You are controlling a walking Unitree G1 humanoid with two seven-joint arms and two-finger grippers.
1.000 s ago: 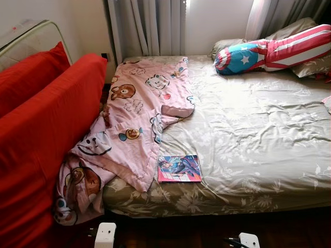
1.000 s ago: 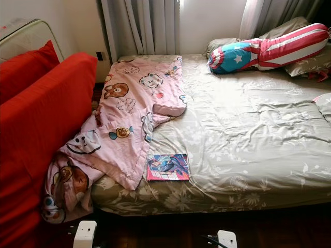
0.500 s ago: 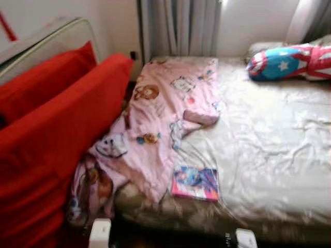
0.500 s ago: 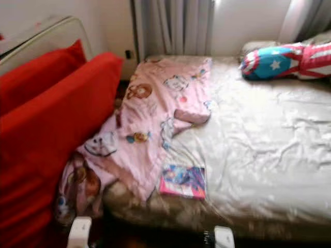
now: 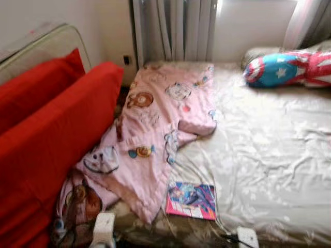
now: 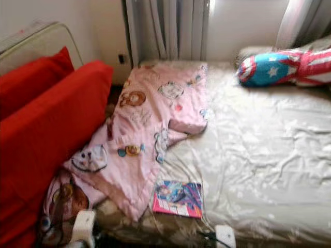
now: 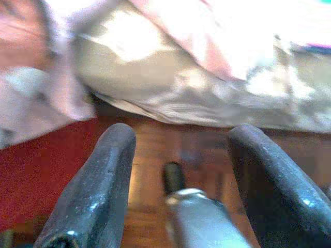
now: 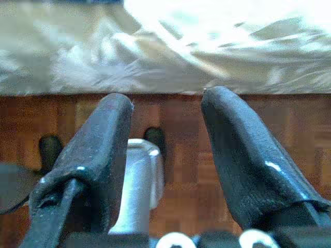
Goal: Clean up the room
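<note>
Bed: beige floral sheet lying rumpled, carrying the blanket, bolster and book.

Sofa: red, standing just beside the bed's left edge.

Blanket: pink, cartoon-printed, spreading along the bed's left side and spilling off the near corner toward the floor. Probably light, soft and limp; likely best pinched at a free edge or corner, since it is bunching and sagging.

Bolster: star-and-stripe, resting at the far end.

Book: thin, flat, lying at the near edge, touching the blanket's hem. Likely stiff but slippery; an overhanging edge would suit.

Left gripper: hanging low over wood floor, fingers spread, carrying nothing.

Right gripper: likewise spread and empty.
</note>
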